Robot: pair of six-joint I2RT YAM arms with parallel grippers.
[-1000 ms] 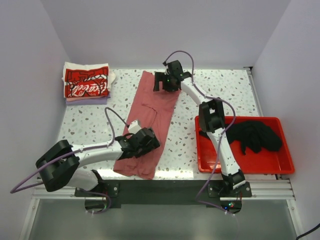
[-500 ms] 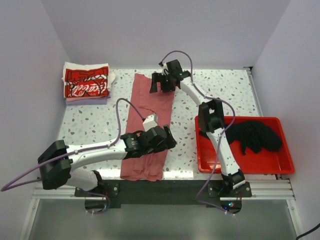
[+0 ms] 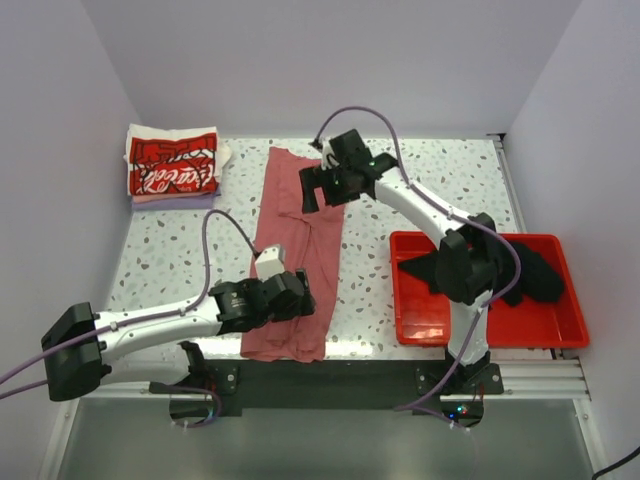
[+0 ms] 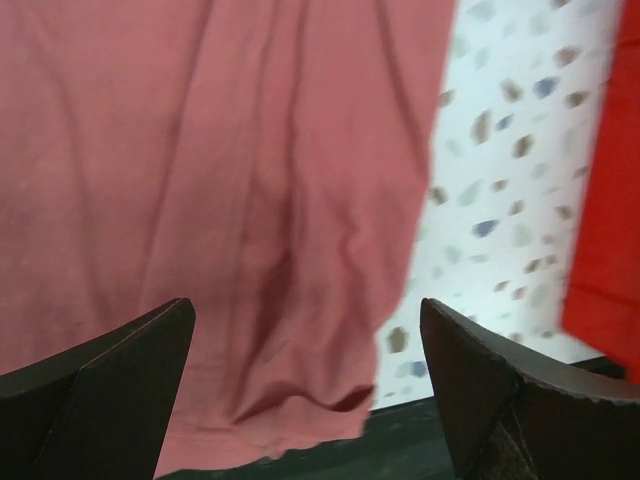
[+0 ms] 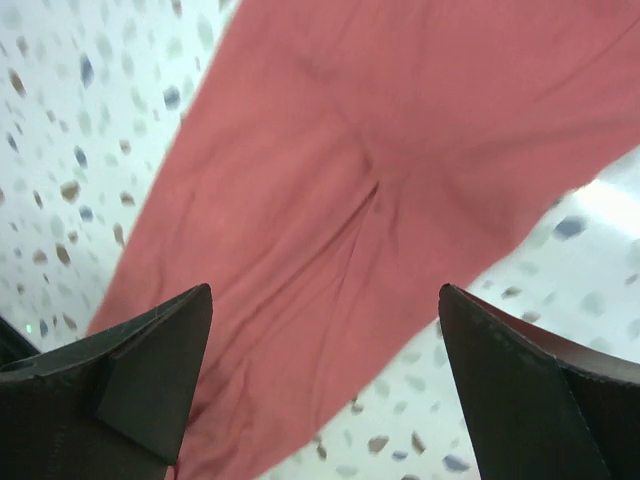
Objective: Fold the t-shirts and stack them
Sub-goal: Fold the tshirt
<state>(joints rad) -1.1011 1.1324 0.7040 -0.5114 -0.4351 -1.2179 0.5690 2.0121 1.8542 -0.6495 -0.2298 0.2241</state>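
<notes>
The dusty-red t-shirt (image 3: 300, 235) lies as a long narrow strip down the middle of the table, folded lengthwise, its near hem at the table's front edge. It fills the left wrist view (image 4: 220, 200) and the right wrist view (image 5: 380, 200). My left gripper (image 3: 290, 296) hovers open over its near part, empty. My right gripper (image 3: 322, 186) hovers open over its far part, empty. A folded stack topped by the white and red Coca-Cola shirt (image 3: 172, 165) sits at the far left. A black shirt (image 3: 515, 272) lies crumpled in the red bin (image 3: 480, 333).
The red plastic bin stands at the right front of the speckled table (image 3: 440, 190); its edge shows in the left wrist view (image 4: 610, 200). White walls close in the back and both sides. The table's front edge (image 3: 340, 352) is just beyond the shirt's hem.
The left gripper has drawn back toward the near left over the shirt's lower part. The right gripper has moved slightly nearer along the shirt's far end. The shirt now lies straighter.
</notes>
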